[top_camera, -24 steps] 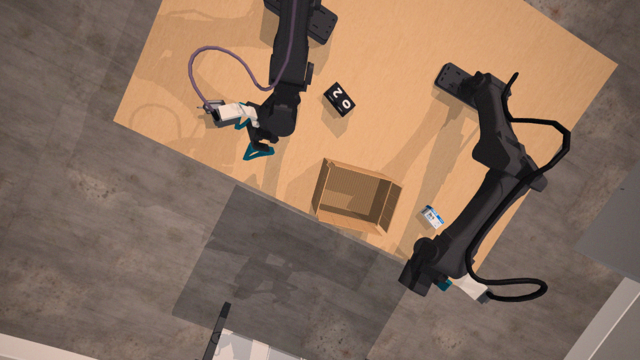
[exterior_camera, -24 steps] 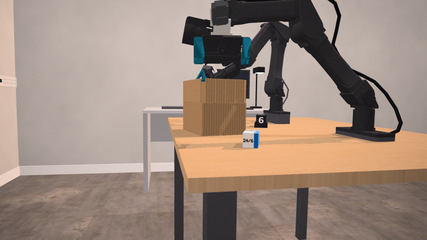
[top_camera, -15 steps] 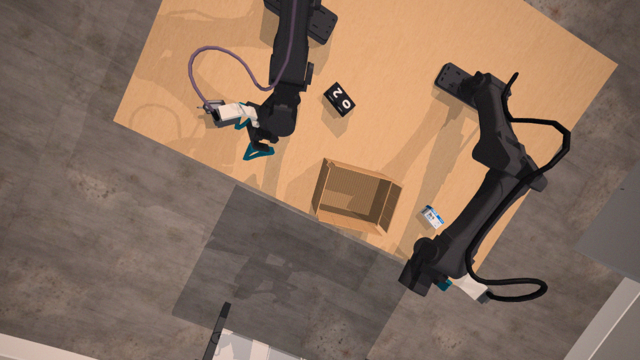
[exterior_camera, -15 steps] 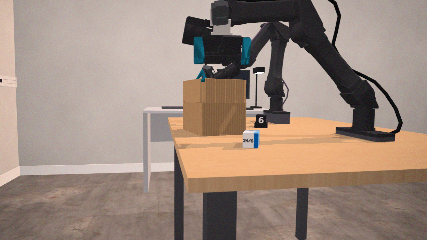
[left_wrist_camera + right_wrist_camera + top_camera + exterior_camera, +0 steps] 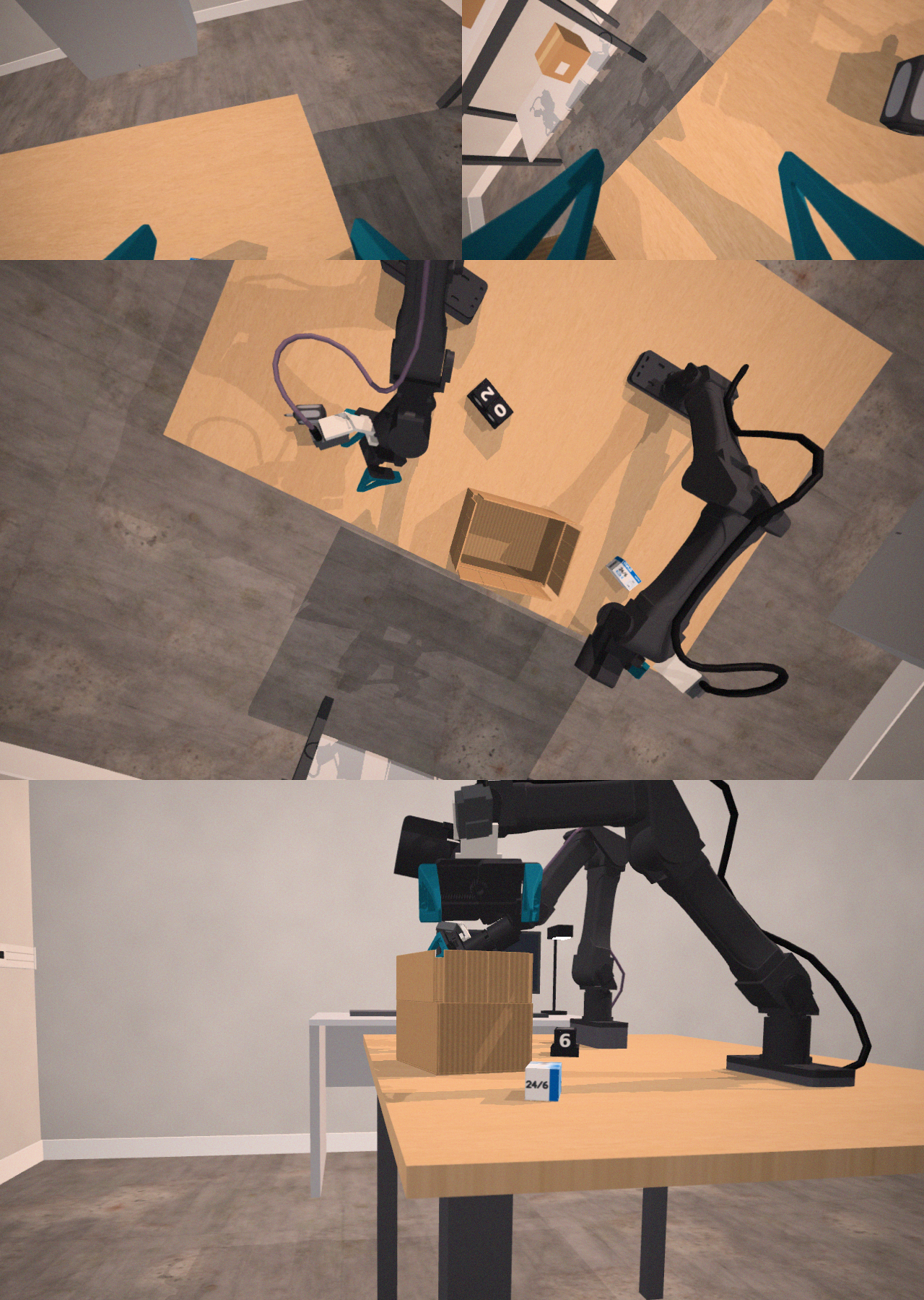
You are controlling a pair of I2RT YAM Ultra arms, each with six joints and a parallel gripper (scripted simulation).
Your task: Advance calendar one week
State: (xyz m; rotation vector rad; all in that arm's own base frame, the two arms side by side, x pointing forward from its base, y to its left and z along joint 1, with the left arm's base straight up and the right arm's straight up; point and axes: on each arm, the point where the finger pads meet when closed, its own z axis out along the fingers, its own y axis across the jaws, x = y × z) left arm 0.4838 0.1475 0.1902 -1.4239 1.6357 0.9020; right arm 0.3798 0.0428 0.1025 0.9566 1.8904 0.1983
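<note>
The black block calendar (image 5: 489, 403) (image 5: 564, 1040) rests on the wooden tabletop (image 5: 581, 376) (image 5: 646, 1122) (image 5: 216, 162) (image 5: 733, 162). Its upper faces read 2 and 0; one side face reads 6. The open brown cardboard box (image 5: 565, 554) (image 5: 484, 1038) (image 5: 600, 249) stands apart from it; the small blue-and-white box (image 5: 624, 573) (image 5: 542, 1082) (image 5: 195, 258) sits beyond. The left gripper (image 5: 638, 668) (image 5: 480, 899) (image 5: 247, 230) and right gripper (image 5: 349, 457) (image 5: 437, 946) (image 5: 691, 157) are raised, fingers spread, holding nothing. A dark object, apparently with grey panels (image 5: 310, 414) (image 5: 902, 94), lies near the right gripper.

I can't see my calendar's (image 5: 489, 403) (image 5: 564, 1041) month-name front. Near the table's (image 5: 581, 389) (image 5: 646, 1122) (image 5: 202, 162) (image 5: 743, 144) corner, a dark object (image 5: 311, 413) (image 5: 904, 97) runs off my right wrist view. By the nearer short edge, the small box's (image 5: 624, 573) (image 5: 537, 1083) (image 5: 195, 258) fine print is too small to read.
</note>
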